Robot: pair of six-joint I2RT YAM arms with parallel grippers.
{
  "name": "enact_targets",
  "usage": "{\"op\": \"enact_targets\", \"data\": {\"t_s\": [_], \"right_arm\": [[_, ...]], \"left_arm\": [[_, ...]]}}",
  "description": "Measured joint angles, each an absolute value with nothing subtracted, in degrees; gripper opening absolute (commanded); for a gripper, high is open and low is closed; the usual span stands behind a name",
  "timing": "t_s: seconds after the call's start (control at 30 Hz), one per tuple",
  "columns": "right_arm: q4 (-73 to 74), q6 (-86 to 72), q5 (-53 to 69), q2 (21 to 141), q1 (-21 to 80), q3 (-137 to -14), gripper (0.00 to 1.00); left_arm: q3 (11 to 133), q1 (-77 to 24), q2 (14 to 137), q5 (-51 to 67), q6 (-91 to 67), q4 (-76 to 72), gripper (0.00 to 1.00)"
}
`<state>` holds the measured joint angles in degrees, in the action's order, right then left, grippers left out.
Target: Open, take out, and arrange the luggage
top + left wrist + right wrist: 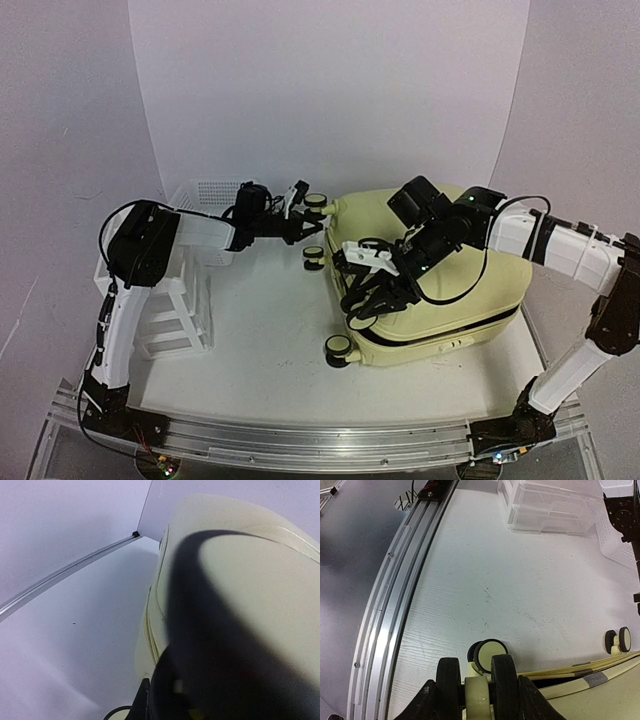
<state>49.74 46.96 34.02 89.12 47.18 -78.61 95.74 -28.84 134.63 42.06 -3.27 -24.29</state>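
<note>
While my right jaws grasp the pale-yellow hard-shell suitcase (480, 300) by the wheeled edge between them, left jaws clenched alongside, its slick shell may slip.

Robot lab test cell: flat white walls (330, 80), white table (270, 340), aluminium mounting rail (300, 435) at edge.

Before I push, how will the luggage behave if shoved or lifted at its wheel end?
The luggage looks like a rigid shell, but there is a gap between its halves, so the upper half may lift apart from the lower. It lies flat with its wheels sticking out sideways, so it likely slides, not rolls. It covers much of the table, so lifting one end may be heavy.
</note>
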Motion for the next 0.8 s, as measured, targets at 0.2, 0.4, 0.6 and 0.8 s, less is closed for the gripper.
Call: {"op": "enact_targets", "data": {"t_s": [0.2, 0.4, 0.6, 0.8], "right_arm": [[52.86, 46.92, 34.92, 89.36, 47.31, -79.57, 0.0], [54.81, 47.03, 34.83, 89.36, 47.42, -79.88, 0.0], [51.75, 44.38, 33.01, 88.03, 48.1, -77.6, 0.2], [46.3, 31.97, 28.14, 83.88, 49.52, -73.32, 0.98]], "left_arm": [[101.8, -28.53, 135.0, 31.94, -3.9, -23.53, 0.0], [102.67, -29.02, 134.93, 21.32, -2.37, -25.85, 0.02], [93.91, -29.45, 132.62, 15.11, -3.07, -24.86, 0.43], [86.91, -29.58, 125.6, 18.52, -5.15, -18.72, 0.87]]}}
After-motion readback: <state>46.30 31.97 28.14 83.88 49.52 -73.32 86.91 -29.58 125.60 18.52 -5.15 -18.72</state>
